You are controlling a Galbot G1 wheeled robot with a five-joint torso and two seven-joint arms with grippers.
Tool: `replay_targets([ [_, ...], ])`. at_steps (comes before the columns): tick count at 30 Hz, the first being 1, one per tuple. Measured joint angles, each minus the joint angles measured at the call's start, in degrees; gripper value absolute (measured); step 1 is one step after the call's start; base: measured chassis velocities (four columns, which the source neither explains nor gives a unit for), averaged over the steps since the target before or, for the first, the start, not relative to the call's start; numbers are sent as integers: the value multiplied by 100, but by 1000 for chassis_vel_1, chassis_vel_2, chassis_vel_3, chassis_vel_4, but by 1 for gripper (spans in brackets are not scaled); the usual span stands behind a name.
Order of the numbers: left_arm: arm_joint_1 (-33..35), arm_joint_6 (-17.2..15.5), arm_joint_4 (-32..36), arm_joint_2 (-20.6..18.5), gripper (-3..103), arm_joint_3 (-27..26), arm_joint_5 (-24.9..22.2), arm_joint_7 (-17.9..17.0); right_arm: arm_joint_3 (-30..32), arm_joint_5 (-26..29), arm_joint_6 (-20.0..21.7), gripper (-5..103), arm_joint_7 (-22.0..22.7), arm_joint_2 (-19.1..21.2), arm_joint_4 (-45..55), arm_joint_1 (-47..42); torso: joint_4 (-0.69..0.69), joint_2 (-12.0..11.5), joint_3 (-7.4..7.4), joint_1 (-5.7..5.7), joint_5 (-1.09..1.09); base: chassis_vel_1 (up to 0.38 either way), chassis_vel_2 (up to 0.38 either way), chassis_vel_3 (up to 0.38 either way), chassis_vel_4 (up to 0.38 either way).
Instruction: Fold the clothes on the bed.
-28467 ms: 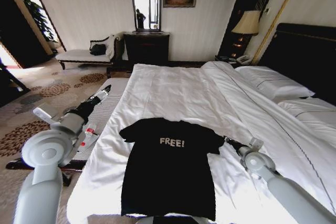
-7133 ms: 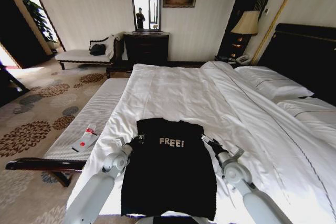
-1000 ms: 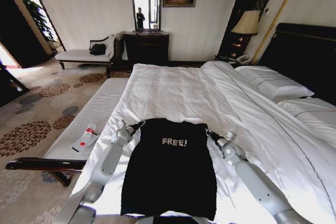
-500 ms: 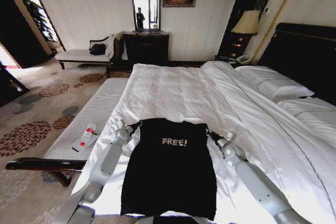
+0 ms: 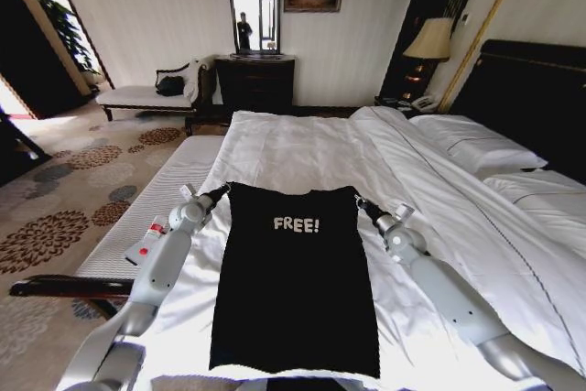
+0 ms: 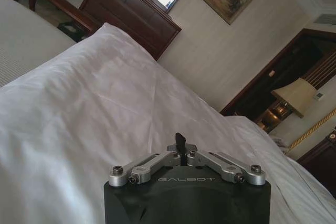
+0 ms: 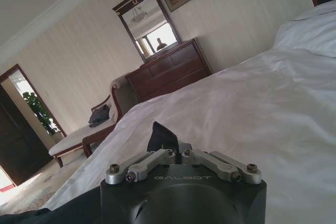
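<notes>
Both grippers, left [image 5: 222,190] and right [image 5: 360,201], pinch the T-shirt's [image 5: 293,281] shoulders on the bed [image 5: 302,148]; next, probably fold it toward the hem.

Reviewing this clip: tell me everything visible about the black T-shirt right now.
The black T-shirt is soft, dark fabric with white "FREE!" lettering on the chest. Its sleeves are folded in, leaving a long narrow rectangle lying on the bed's white duvet, hem toward the robot. The left gripper and right gripper are each shut on a top corner at the shoulders, with a bit of black cloth pinched between their fingers.
</notes>
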State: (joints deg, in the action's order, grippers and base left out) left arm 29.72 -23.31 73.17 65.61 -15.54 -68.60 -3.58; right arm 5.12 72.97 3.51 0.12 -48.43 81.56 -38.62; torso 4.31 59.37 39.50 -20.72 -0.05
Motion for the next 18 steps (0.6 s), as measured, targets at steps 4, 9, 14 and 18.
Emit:
replay_targets([
  [4, -391, -10, -100, -33, 0, 115, -75, -8, -284, 171, -11, 0, 5, 124, -37, 441, 2, 0, 0, -1, 0, 0, 0, 0, 0],
  [9, -909, -14, -195, -80, 0, 257, -263, -63, -500, 363, -34, 0, 29, 198, -137, 884, 5, 0, -1, -1, 2, 0, 0, 0, 0],
  [14, -634, -28, 343, -315, 0, 336, -434, -106, -448, 384, -35, 0, 61, 325, 50, 708, 1, 0, -1, -1, 3, 0, 0, 0, 0],
  [18, 457, -34, 1366, -665, 0, 92, -514, -173, -12, 240, -36, 0, 234, 544, 647, -115, 2, 0, -1, 1, 0, 0, 0, 0, 0],
])
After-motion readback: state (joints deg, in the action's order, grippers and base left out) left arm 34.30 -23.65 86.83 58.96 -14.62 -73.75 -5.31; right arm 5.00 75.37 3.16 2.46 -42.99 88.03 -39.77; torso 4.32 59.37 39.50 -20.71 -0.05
